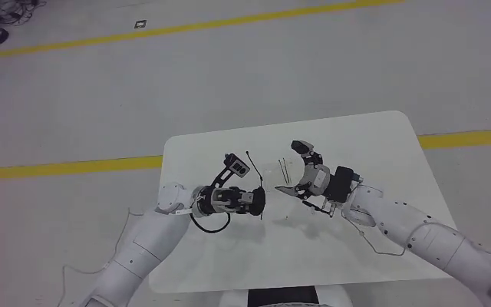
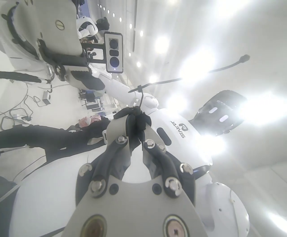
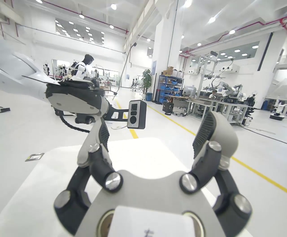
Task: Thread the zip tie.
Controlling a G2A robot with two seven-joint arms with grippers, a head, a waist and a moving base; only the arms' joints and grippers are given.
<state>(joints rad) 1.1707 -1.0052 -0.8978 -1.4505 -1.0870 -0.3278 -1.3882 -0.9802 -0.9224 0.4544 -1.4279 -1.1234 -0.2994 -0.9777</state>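
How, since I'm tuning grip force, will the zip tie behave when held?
Probably springy, not limp: the zip tie juts unsupported from the left gripper, jaws shut, with only a slight bow. Likely very light, being so thin.

Grey floor point(image 1: 230, 84), yellow lines point(image 1: 77, 166), white pillar point(image 3: 167, 56), ceiling lights point(image 3: 113, 6).

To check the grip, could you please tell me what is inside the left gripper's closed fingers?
The left gripper is shut on a black zip tie, which sticks out beyond it. The pinched stretch is hidden by its fingers.
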